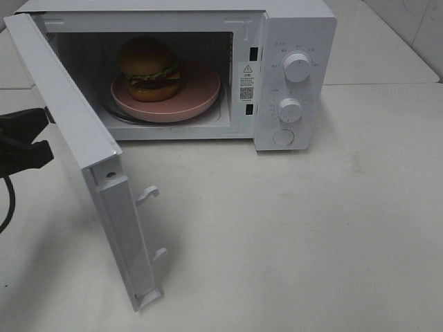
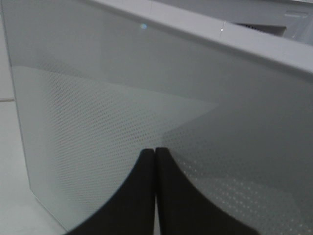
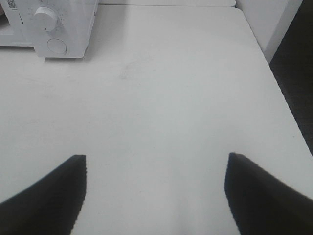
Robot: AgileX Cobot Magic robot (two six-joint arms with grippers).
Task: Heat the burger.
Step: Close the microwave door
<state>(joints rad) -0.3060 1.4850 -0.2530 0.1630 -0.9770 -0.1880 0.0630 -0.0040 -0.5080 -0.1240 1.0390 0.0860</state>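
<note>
The burger, with a golden-brown bun, lettuce edge and dark patty, sits on a pink plate inside the open white microwave. The microwave door is swung wide open toward the front left. My left gripper is shut and empty at the door's outer face; in the left wrist view its closed tips are right up against the door's dotted window. My right gripper is open and empty above the bare table; it does not show in the exterior high view.
The microwave panel has two knobs and a round button. The door's latch hooks stick out from its free edge. The white table extends to the right; its right edge shows in the right wrist view.
</note>
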